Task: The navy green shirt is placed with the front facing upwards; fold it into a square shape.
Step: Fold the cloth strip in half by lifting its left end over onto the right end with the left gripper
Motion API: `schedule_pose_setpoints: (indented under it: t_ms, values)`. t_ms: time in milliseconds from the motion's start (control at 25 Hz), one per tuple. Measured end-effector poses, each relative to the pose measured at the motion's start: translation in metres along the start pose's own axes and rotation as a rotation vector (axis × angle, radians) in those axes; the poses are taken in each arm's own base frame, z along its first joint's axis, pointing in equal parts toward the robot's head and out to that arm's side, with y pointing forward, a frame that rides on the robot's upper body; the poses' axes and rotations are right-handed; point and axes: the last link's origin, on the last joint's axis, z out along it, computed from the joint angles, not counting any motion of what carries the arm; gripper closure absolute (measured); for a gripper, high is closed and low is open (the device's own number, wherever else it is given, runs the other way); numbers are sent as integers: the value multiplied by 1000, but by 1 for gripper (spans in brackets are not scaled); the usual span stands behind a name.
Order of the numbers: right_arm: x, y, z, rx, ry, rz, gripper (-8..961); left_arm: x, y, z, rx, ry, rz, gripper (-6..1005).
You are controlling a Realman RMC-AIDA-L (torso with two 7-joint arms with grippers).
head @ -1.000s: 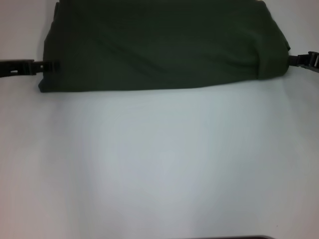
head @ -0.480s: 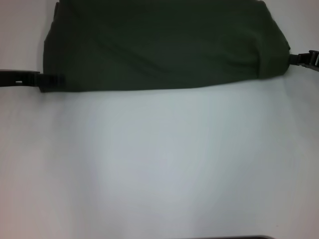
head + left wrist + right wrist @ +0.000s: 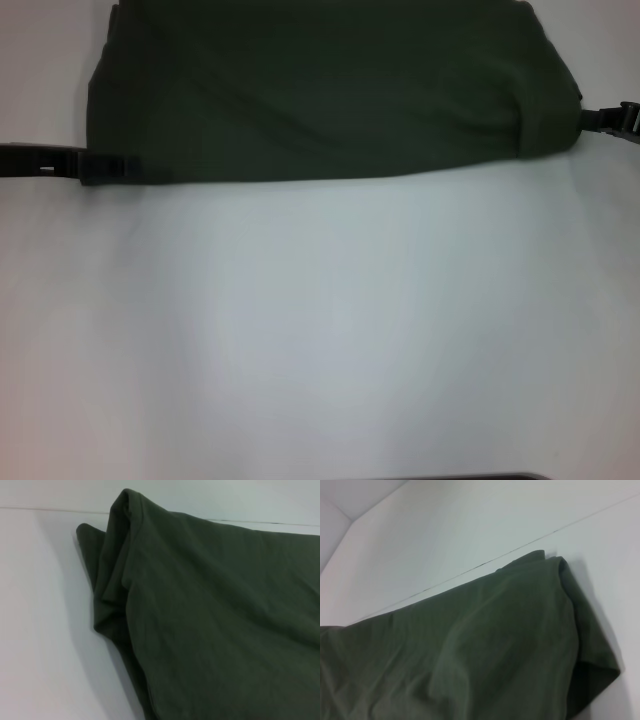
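Looking at your head view: folded shirt [image 3: 320, 95] lies at the table's [image 3: 320, 330] far edge. Left gripper [image 3: 108, 167] and right gripper [image 3: 600, 120] sit at its corners; can't tell finger state.

The room is lit softly and evenly from above, so the white table [image 3: 330, 330] glows pale with a faint bluish wash and no hard glare anywhere. Everything from the head view looks hazy, edges smeared, and the navy green shirt [image 3: 330, 90] reads as a dark, almost featureless mass with only dim folds. Up close its bunched corner [image 3: 107, 555] throws a soft grey shadow on the table, as does its other corner [image 3: 580, 630].
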Motion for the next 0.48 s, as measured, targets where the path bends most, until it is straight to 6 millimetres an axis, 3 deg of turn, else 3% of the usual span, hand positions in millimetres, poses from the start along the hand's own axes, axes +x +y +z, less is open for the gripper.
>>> schedule_pose_setpoints:
  t_ms: [480]
  values:
    - [0,0,0,-1,-1,-3,883,5,-2,0,16,12,6,73]
